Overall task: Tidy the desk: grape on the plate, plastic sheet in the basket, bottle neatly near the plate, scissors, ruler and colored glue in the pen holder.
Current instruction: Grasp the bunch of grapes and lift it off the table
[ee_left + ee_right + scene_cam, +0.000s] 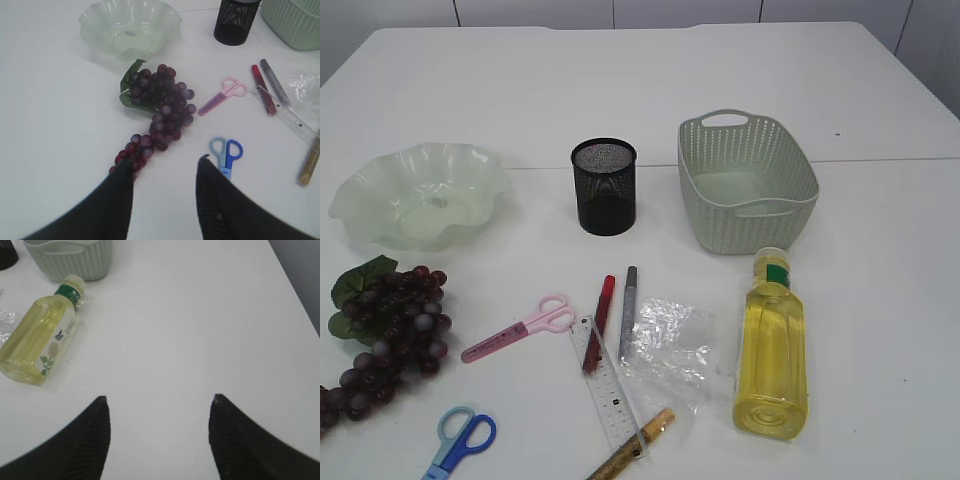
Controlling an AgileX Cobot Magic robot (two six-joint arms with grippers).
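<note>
The dark red grape bunch (390, 320) (157, 107) lies in front of the pale green wavy plate (420, 195) (130, 30). My left gripper (166, 161) is open above the table, its left finger beside the bunch's tail and blue scissors (227, 152) by its right finger. Pink scissors (520, 330), clear ruler (605, 385), red, grey and gold glue pens (600, 315) and the crumpled plastic sheet (670, 340) lie mid-table. The yellow bottle (770, 345) (42, 337) lies on its side. My right gripper (159, 398) is open over bare table, right of the bottle.
The black mesh pen holder (605, 185) stands at mid-back, with the green woven basket (745, 180) (70, 257) to its right. The table's right edge (300, 300) runs close by the right gripper. Neither arm shows in the exterior view.
</note>
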